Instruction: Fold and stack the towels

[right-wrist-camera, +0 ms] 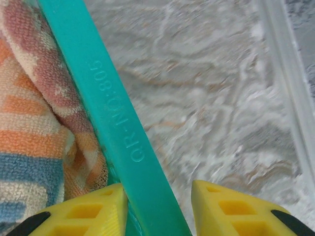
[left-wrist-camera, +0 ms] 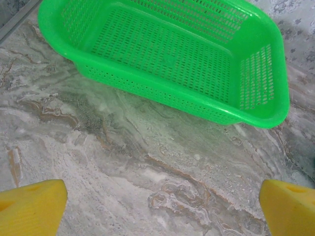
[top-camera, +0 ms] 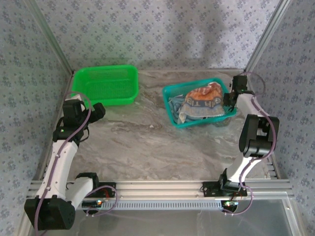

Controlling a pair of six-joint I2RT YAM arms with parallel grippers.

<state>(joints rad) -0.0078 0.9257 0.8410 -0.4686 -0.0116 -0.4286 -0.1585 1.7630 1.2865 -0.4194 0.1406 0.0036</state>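
So, going left to right in the top view:

- The left gripper (top-camera: 97, 111) hangs at about 9 o'clock over the table (top-camera: 147, 142), with its nose aimed toward 12 o'clock at the green basket (top-camera: 106, 84).
- In the left wrist view its two yellow fingers (left-wrist-camera: 29, 209) sit way out at the bottom corners. The jaws are spread wide with just marble-look tabletop between them, so it's got hold of nothing.
- The green basket stands upright at roughly 11 o'clock on the table, just past those fingers. It's a mesh plastic one.
- The teal basket (top-camera: 170, 93) sits at about 1 o'clock, well apart from the green one. The towels are piled inside it.
- The striped towel (top-camera: 202, 101) is crumpled on top of the pile. It has orange, white and blue-grey bands with block letters.
- A light blue towel (top-camera: 174, 104) pokes out at the teal basket's 9 o'clock side. I can't tell what's printed on it, and I can't pick out any other cloth in the pile.
- The right gripper (right-wrist-camera: 157, 189) is down at the teal basket's 3 o'clock rim.
- In the right wrist view it straddles that rim. One yellow finger (right-wrist-camera: 83, 211) is inside the basket right by the striped towel, and the other is outside over the table.
- Its jaws are partway apart with the rim between them. I honestly can't tell if it's pinching the rim or just sitting around it.
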